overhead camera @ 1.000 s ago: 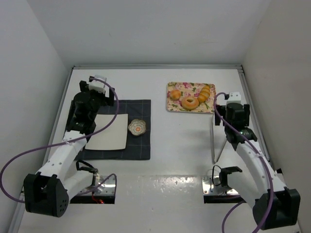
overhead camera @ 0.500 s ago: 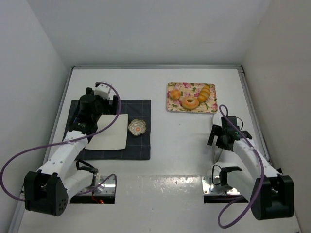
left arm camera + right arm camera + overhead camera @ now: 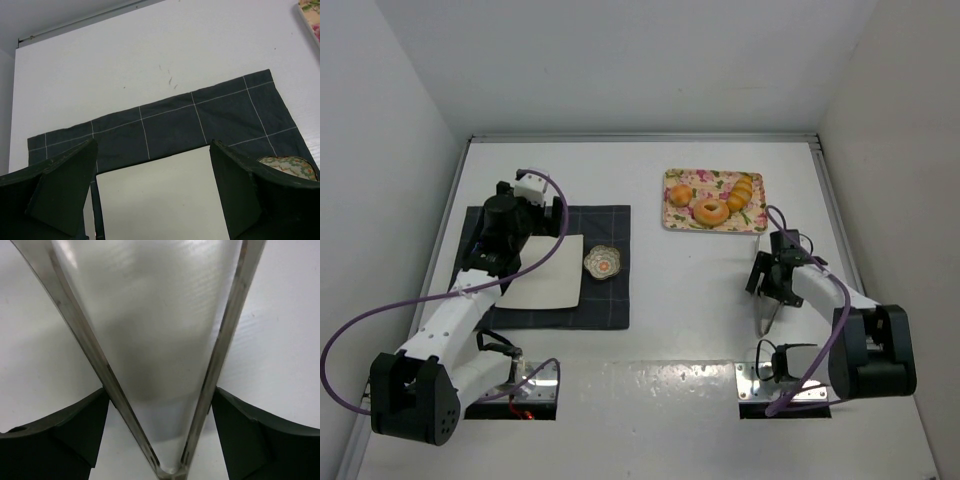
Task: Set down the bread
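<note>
The bread lies on a floral tray (image 3: 672, 221) at the back right: a round bun (image 3: 679, 193), a ring-shaped bagel (image 3: 709, 211) and a long ridged roll (image 3: 742, 192). My right gripper (image 3: 772, 285) (image 3: 160, 427) is open, low over the table in front of the tray. Its jaws straddle the closed end of metal tongs (image 3: 766, 316) (image 3: 227, 335) that lie on the table, one arm beside each finger. My left gripper (image 3: 505, 245) (image 3: 152, 187) is open and empty above the far edge of a white square plate (image 3: 545, 280) (image 3: 160, 200).
The plate sits on a dark checked cloth (image 3: 605, 305) (image 3: 170, 120) at the left. A small scalloped dish with an orange centre (image 3: 603, 262) (image 3: 290, 166) sits on the cloth right of the plate. Walls enclose the table on three sides.
My right gripper has moved toward the near side and down onto the tongs. My left gripper shifted slightly nearer, over the plate. The bread has not moved.
</note>
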Motion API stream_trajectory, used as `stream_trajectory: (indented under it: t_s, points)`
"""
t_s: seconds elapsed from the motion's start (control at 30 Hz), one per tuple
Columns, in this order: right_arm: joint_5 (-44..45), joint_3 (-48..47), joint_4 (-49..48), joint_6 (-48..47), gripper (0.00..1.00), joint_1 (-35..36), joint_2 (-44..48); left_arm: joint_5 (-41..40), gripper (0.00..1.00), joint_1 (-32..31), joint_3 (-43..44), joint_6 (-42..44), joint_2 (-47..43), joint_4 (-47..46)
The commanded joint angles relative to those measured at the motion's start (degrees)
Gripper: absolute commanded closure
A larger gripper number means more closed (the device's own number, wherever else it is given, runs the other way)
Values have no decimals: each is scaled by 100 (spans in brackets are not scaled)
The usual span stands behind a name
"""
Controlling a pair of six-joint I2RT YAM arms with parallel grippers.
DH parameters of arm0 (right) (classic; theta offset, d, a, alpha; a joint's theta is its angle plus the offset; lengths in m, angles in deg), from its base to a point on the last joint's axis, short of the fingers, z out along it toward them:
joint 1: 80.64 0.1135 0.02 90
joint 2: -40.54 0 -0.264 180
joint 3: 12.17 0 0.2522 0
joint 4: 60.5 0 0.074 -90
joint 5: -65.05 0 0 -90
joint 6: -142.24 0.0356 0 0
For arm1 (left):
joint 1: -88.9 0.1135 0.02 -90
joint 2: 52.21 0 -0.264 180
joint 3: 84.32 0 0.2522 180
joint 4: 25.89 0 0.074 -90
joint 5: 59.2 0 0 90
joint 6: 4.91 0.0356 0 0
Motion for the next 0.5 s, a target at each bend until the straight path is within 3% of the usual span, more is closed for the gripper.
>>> stream_trajectory:
  t_s: [0.0,0.2,0.37,0.47]
  points:
    - [179,-105,-248,-5,19,-47,-375,40,0,-52,-40,-93,-135,-188]
    - [153,-158,-142,-5,45,-249,-358,-13,0,-52,-40,-93,-188,-188]
    - [-49,-781,700,-189,51,-240,213,40,0,-52,-93,-40,-188,-188]
    - [-400,-1929,2129,-567,52,-275,398,119,0,-52,-93,12,-188,-188]
